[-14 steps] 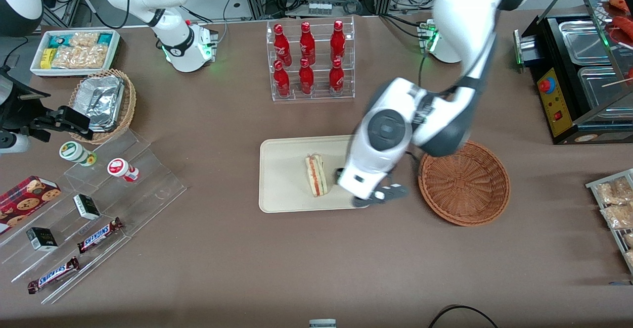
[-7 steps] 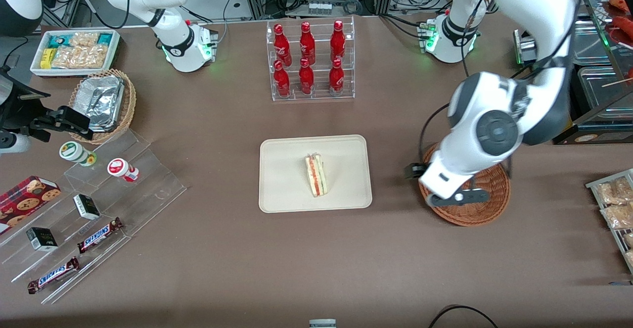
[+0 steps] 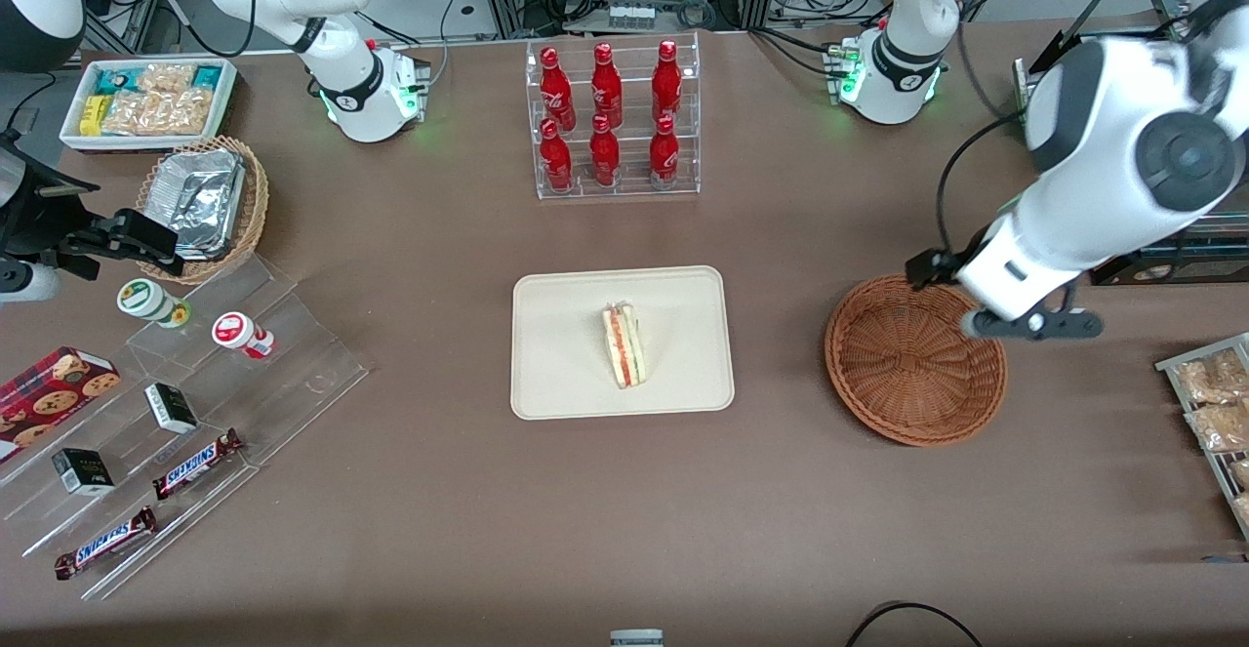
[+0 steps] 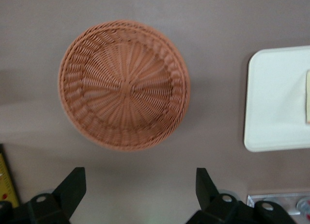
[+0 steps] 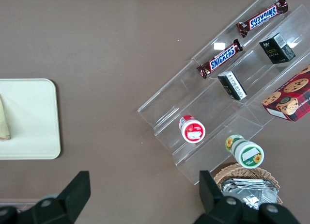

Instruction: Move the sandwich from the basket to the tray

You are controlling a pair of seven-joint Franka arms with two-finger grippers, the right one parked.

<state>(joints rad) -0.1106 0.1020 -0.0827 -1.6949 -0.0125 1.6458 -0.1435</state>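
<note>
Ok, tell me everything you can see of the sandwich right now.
The sandwich is a small triangular wedge of pale bread with red and yellow-green filling showing as stripes along its edge. It rests near the middle of the cream tray, touching only the tray. Nothing grips it: the gripper is open, well away toward the working arm's end of the table, above the rim of the wicker basket, which holds nothing.

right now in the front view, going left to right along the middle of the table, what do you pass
foil-container basket → tray → sandwich on it → basket, with nothing in it → gripper, open, above the basket's rim
</note>
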